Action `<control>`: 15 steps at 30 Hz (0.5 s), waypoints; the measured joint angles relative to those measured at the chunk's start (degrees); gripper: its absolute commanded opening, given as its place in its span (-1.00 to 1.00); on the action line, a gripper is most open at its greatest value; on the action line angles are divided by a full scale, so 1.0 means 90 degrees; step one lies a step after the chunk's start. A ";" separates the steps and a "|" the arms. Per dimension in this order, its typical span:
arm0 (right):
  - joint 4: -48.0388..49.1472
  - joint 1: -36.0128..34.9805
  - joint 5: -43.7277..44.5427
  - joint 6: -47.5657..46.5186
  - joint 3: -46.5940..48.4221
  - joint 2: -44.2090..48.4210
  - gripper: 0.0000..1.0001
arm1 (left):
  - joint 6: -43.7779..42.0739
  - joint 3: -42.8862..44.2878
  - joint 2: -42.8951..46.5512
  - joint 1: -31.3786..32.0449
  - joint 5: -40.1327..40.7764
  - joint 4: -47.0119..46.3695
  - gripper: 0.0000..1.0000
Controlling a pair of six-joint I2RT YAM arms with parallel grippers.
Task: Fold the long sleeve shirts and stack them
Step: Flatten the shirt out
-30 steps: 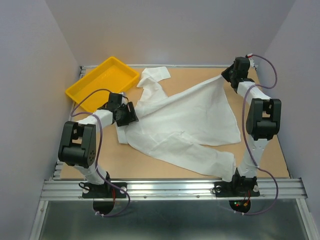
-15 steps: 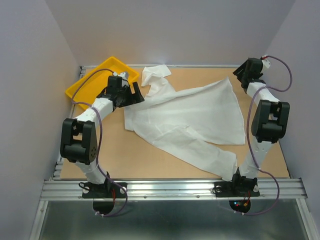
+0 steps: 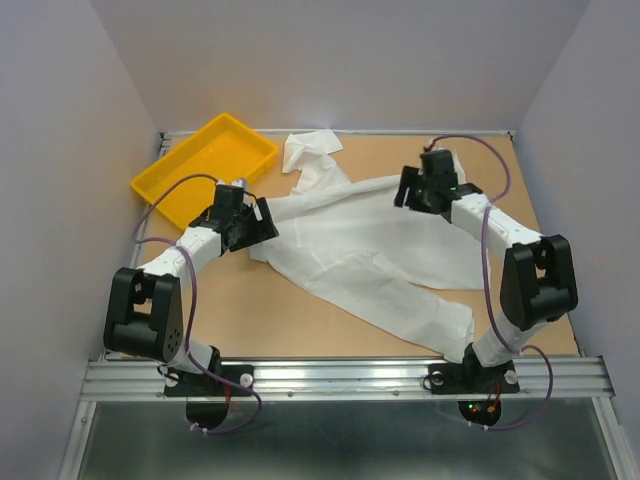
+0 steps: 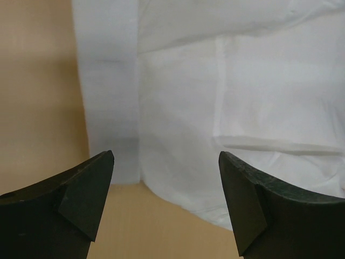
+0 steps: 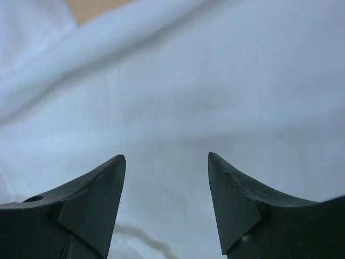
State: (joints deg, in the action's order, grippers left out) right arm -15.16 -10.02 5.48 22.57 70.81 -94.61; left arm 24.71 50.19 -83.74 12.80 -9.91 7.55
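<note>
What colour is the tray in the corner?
The rectangular plastic tray is yellow; top external view best.

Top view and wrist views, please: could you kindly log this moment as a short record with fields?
shirt: white shirt, unfolded, lying rumpled on the table
tray: yellow tray, far left corner
left gripper: open, over the shirt's left edge, holding nothing
right gripper: open, above the shirt's far part, holding nothing
folding: not yet done
</note>
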 measured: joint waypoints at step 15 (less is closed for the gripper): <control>-0.0896 -0.3028 -0.0559 -0.0707 -0.0372 -0.1183 0.32 | 0.0143 -0.0119 0.0085 -0.0015 0.1161 0.0231 0.80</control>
State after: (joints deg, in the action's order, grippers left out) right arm -23.22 -37.28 0.45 16.21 67.46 -105.25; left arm 26.00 49.12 -82.98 12.67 0.54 9.63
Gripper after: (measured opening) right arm 0.661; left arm 0.901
